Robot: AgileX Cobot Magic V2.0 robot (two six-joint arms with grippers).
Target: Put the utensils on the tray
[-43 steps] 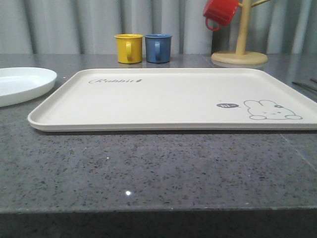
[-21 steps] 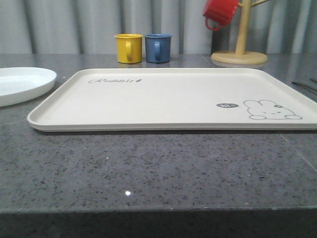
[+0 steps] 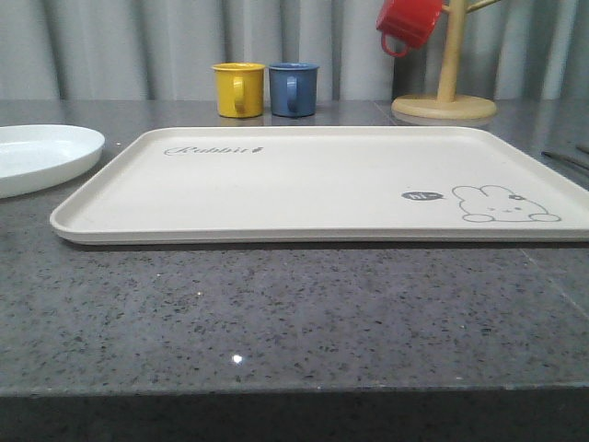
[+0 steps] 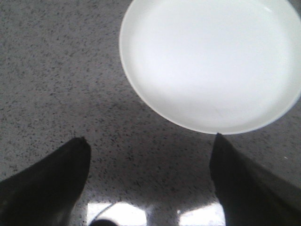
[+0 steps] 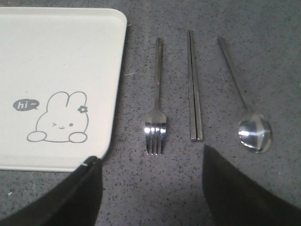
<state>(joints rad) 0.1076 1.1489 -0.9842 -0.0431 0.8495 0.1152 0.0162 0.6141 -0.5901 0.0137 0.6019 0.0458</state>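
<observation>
The right gripper point(image 5: 150, 188) hangs with its jaws spread wide and nothing between them. Just beyond its fingertips the fork point(image 5: 156, 106) lies on the grey counter point(image 5: 164, 188), tines toward the claw. The chopsticks point(image 5: 194, 89) lie beside it, then the spoon point(image 5: 247, 106). The tray point(image 5: 56, 56) lies past the other finger. The left gripper point(image 4: 150, 179) is also spread wide and empty, the white plate point(image 4: 211, 61) just beyond it.

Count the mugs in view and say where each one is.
3: yellow mug and blue mug stand side by side behind the tray; red mug hangs on the wooden rack. Others may be hidden.
</observation>
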